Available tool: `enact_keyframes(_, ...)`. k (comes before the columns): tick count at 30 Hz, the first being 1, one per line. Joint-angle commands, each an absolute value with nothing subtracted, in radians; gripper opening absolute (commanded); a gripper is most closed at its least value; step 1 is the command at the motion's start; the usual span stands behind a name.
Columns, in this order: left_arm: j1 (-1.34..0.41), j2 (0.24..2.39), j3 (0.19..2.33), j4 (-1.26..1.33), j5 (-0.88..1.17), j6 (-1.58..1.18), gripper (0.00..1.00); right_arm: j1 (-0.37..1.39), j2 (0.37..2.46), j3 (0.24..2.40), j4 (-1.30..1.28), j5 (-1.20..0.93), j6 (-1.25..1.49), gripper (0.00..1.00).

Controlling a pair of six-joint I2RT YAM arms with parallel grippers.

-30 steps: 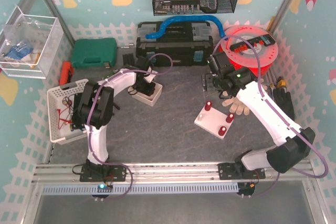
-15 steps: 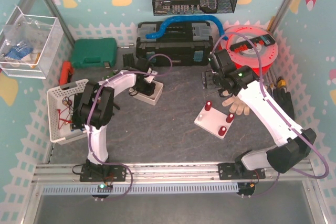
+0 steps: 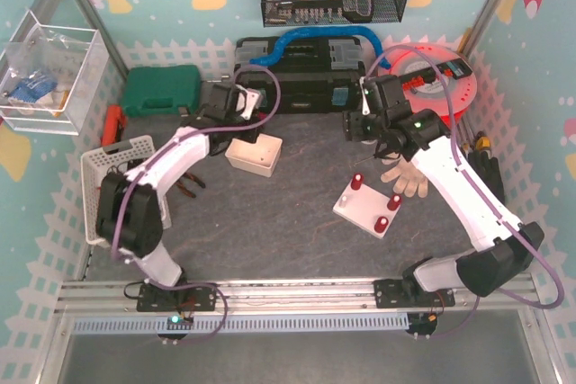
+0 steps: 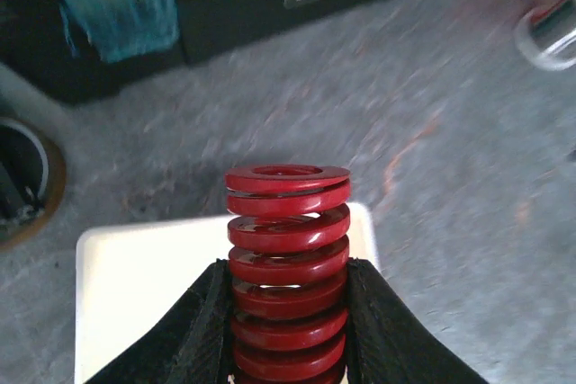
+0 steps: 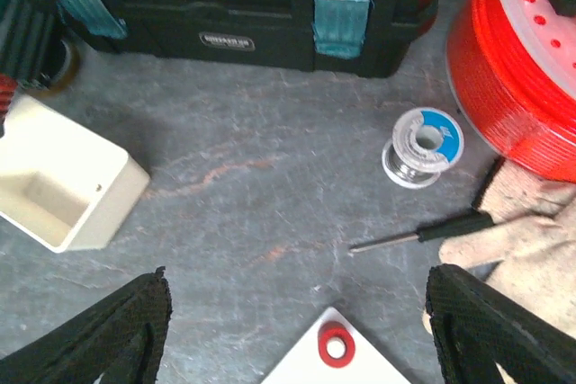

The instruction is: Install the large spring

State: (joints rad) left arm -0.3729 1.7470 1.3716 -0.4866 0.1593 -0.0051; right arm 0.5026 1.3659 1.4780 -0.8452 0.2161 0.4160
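My left gripper (image 4: 286,269) is shut on the large red spring (image 4: 288,231), which stands upright between the black fingers above the cream box (image 4: 135,294). In the top view this gripper (image 3: 243,105) is raised behind the cream box (image 3: 252,156), near the black toolbox. The white plate (image 3: 360,209) lies mid-table and carries three red pieces. My right gripper (image 5: 297,339) is open and empty, hovering behind the plate (image 5: 369,370); one red ring (image 5: 335,345) shows on the plate's corner. In the top view the right gripper (image 3: 358,125) is beyond the plate.
A black toolbox (image 3: 297,74) runs along the back. A solder spool (image 5: 423,146), a screwdriver (image 5: 423,233), a work glove (image 5: 531,249) and a red cable reel (image 5: 531,60) lie at right. A white basket (image 3: 112,186) and a green case (image 3: 160,92) are at left.
My left arm has lifted out of the cream box with the spring. My right gripper has shifted slightly backward.
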Motion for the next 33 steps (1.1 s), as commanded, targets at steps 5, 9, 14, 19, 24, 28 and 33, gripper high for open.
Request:
enact_keyframes(5, -0.407, 1.444, 1.05, 0.007, 0.382, 0.014, 0.1, 0.42, 1.445, 1.573, -0.786, -0.124, 0.394, 0.7)
enact_keyframes(9, -0.466, 1.354, 0.917, 0.169, 0.411, 0.122, 0.08, 0.417, 1.51, 1.623, -0.785, -0.268, 0.366, 0.61)
enact_keyframes(14, -0.52, 1.322, 0.856, 0.259, 0.475, 0.208, 0.07, 0.417, 1.573, 1.652, -0.778, -0.459, 0.367, 0.53)
enact_keyframes(19, -0.571, 1.348, 0.869, 0.272, 0.482, 0.251, 0.06, 0.419, 1.607, 1.652, -0.772, -0.625, 0.357, 0.52)
enact_keyframes(24, -0.595, 1.366, 0.884, 0.282, 0.487, 0.265, 0.06, 0.42, 1.62, 1.632, -0.769, -0.741, 0.35, 0.55)
enact_keyframes(28, -0.601, 1.374, 0.89, 0.285, 0.486, 0.264, 0.06, 0.421, 1.62, 1.606, -0.768, -0.766, 0.344, 0.54)
enact_keyframes(33, -0.602, 1.379, 0.894, 0.284, 0.489, 0.267, 0.06, 0.434, 1.635, 1.595, -0.789, -0.776, 0.325, 0.54)
